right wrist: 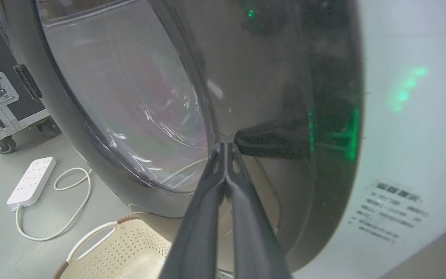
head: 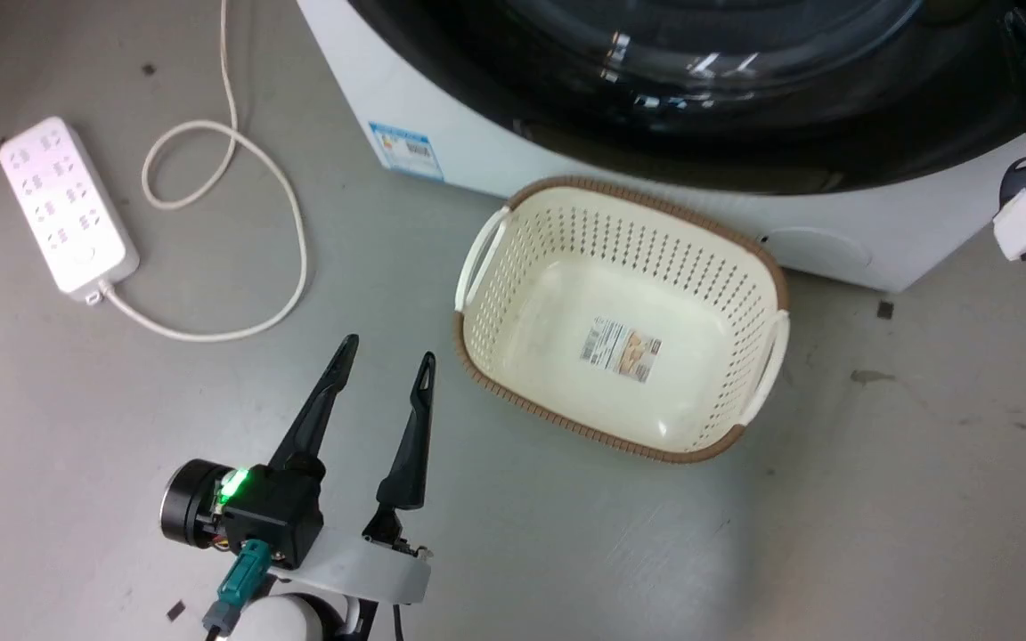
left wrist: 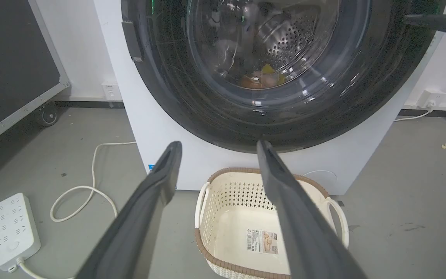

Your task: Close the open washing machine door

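grey concrete floor [head: 745, 534], scuffed, with a white power strip [head: 63, 205] and its looped cable [head: 290, 223] lying at the left. the washing machine [head: 495, 169] stands at the far side, and the washing machine door [left wrist: 176, 97] lies across its front recess; whether it is latched i cannot tell. a cream perforated basket [head: 620, 198] sits just before it. low on the machine is a blue sticker [head: 406, 151], its print too small to read. the barcode label [head: 620, 350] in the basket is also unreadable, and the grey printed lines [right wrist: 389, 211] on the white front are blurred. the left gripper [head: 388, 347] hangs over the floor, fingers spread, holding nothing. the right gripper [right wrist: 226, 146] has its fingers pressed together, empty, tips at the door's glossy face.
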Motion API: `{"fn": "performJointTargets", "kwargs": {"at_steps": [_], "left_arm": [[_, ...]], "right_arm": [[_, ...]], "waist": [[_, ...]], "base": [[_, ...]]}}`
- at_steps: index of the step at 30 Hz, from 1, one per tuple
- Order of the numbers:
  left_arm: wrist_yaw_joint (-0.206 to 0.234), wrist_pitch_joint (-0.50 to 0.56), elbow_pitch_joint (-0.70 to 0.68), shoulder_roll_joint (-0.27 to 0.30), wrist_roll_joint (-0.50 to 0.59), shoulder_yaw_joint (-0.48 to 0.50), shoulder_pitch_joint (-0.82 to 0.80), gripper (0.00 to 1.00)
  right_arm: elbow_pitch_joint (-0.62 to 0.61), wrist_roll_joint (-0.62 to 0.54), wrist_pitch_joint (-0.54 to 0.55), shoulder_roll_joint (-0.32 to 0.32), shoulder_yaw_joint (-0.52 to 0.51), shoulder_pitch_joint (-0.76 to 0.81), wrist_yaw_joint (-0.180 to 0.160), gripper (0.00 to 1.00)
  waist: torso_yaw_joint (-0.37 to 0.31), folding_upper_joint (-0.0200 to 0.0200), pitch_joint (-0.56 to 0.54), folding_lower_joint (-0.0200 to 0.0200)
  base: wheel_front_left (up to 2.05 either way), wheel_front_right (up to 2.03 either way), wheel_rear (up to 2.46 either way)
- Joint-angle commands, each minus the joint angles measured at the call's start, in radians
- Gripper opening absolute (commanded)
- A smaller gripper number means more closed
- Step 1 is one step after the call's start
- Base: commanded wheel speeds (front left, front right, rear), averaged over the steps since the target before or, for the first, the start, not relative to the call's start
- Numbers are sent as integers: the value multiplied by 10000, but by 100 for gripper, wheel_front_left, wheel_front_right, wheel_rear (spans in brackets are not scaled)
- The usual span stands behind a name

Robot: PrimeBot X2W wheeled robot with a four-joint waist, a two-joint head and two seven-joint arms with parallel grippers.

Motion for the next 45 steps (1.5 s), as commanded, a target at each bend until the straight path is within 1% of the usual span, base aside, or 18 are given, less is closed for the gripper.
{"fn": "performJointTargets", "kwargs": {"at_steps": [1,2,8,11,12,14,15,16,17,18,19,20,22,23,30,41,42,45], "left_arm": [[40,-43,39,-12,-37,33,-45,100],[49,-43,73,-12,-70,70,-9,100],[76,-43,319,-13,-212,320,379,100],[12,-43,507,5,-174,451,611,100],[12,-43,507,5,-174,451,611,100],[18,-43,613,22,-110,622,756,100],[18,-43,613,22,-110,622,756,100],[18,-43,694,21,-116,727,836,100],[18,-43,694,21,-116,727,836,100],[3,-43,773,21,-99,788,912,100],[3,-43,773,21,-99,788,912,100],[-4,-43,805,20,-94,809,948,100],[-17,-43,869,19,-94,854,1019,100],[-30,-43,949,17,-124,899,1074,100],[-27,-43,1366,29,-22,896,1239,100],[-105,-43,1722,35,-63,911,1295,100],[-59,0,1722,6,-50,876,1244,0],[-47,20,1722,-2,-47,868,1243,0]], "right_arm": [[48,79,-239,-46,-56,31,-101,35],[44,109,-381,3,-5,204,-101,100],[-385,-62,-1142,299,-54,1835,-101,100],[-990,-263,-1352,583,-454,2968,-101,100],[-990,-263,-1352,583,-454,2968,-101,100],[-1964,-639,-1476,932,-1076,4275,-101,100],[-1964,-639,-1476,932,-1076,4275,-101,100],[-2758,-1050,-1516,1228,-1555,5266,-101,100],[-2758,-1050,-1516,1228,-1555,5266,-101,100],[-3533,-1525,-1534,1615,-2082,6207,-101,100],[-3533,-1525,-1534,1615,-2082,6207,-101,100],[-3868,-1751,-1539,1852,-2333,6610,-101,100],[-4485,-2129,-1544,2432,-2871,7378,-101,100],[-5034,-2506,-1547,2988,-3287,8093,-101,100],[-5757,-3373,-1559,3689,-3631,9585,-101,100],[-6002,-3694,-1576,3845,-3339,9957,-101,100],[-5962,-3678,-1534,3797,-3344,9806,-94,0],[-5954,-3705,-1525,3797,-3329,9813,-92,0]], "waist": [[-133,0,-337,-1],[-191,0,-500,-1],[-611,0,-1699,-1],[-835,0,-2256,-1],[-835,0,-2256,-1],[-997,0,-2677,-1],[-997,0,-2677,-1],[-1115,0,-2902,-1],[-1115,0,-2902,-1],[-1204,0,-3100,-1],[-1204,0,-3100,-1],[-1242,0,-3181,-1],[-1307,0,-3321,-1],[-1343,0,-3468,-1],[-1415,0,-3692,-1],[-1369,0,-3830,-1],[-1368,0,-3832,-1],[-1360,0,-3836,0]], "base": [[0,0,0],[0,0,0],[0,0,0],[0,0,0],[0,0,0],[0,0,0],[0,0,0],[0,0,0],[0,0,0],[0,0,0],[0,0,0],[0,0,0],[0,0,0],[0,0,0],[0,0,0],[0,0,0],[0,0,0],[0,0,0]]}}
